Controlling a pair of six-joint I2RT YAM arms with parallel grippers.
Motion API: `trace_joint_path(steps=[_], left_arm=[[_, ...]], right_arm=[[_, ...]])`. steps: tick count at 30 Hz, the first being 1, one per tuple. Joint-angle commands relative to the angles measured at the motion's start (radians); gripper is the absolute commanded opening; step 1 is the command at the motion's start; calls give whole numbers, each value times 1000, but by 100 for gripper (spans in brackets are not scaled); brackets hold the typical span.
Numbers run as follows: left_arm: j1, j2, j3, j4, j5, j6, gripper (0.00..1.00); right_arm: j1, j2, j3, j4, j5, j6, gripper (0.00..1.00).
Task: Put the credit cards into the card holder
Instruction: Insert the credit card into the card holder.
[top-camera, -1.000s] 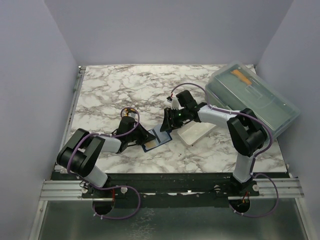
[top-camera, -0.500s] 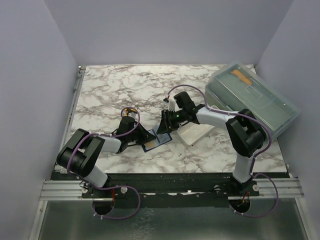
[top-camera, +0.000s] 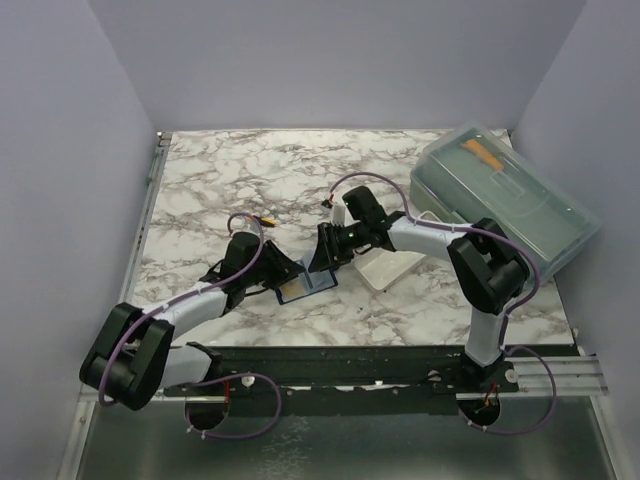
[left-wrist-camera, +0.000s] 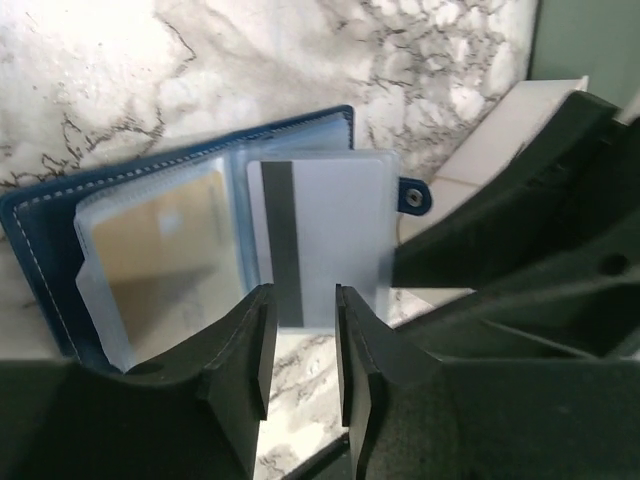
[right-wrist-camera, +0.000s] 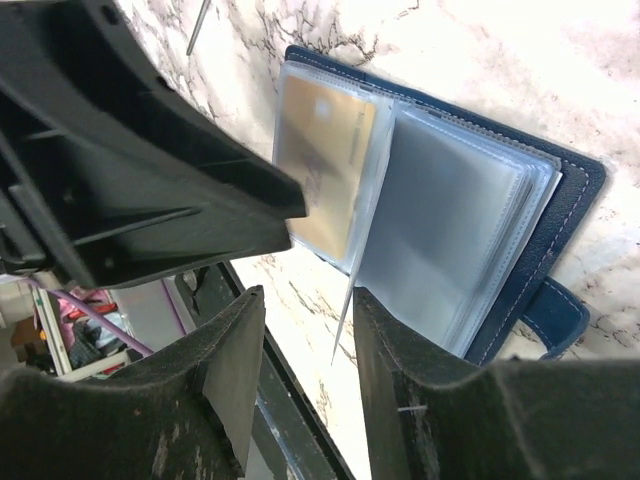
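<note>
The navy card holder (top-camera: 303, 287) lies open on the marble between both grippers, with clear sleeves fanned out. In the left wrist view the card holder (left-wrist-camera: 40, 250) holds the golden-tan card (left-wrist-camera: 165, 235) in a left sleeve. The pale bluish-grey card (left-wrist-camera: 335, 235), with a dark stripe, stands at its middle, its edge just ahead of my left gripper (left-wrist-camera: 300, 335), which is open and not touching it. In the right wrist view the golden-tan card (right-wrist-camera: 330, 150) sits in the card holder (right-wrist-camera: 580, 190). A thin pale leaf points edge-on between the jaws of my open right gripper (right-wrist-camera: 310, 370).
A white tray (top-camera: 388, 266) lies just right of the card holder. A large grey-green plastic box (top-camera: 510, 200) with an orange strip (top-camera: 482, 152) stands at the back right. A tiny yellow-and-black object (top-camera: 262, 221) lies behind the left gripper (top-camera: 283, 272).
My left arm has swung its elbow down and left, with its gripper staying at the card holder. My right gripper has moved left over the card holder, which shifted slightly left.
</note>
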Motion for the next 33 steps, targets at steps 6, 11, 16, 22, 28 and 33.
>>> trace_joint_path(steps=[6, 11, 16, 22, 28, 33], left_arm=[[5, -336, 109, -453, -160, 69, 44], [9, -506, 283, -687, -355, 164, 56], [11, -530, 435, -758, -413, 277, 65], [10, -410, 542, -754, -298, 406, 69], [11, -321, 598, -748, -159, 499, 72], [11, -278, 565, -730, -164, 468, 72]], right_arm=[[57, 54, 60, 14, -3, 35, 45], [148, 75, 110, 42, 49, 99, 47], [153, -15, 117, -11, 101, 57, 51], [57, -170, 141, -357, 489, -169, 52], [-10, -292, 112, -504, 749, -282, 54], [-12, -281, 104, -472, 610, -213, 52]])
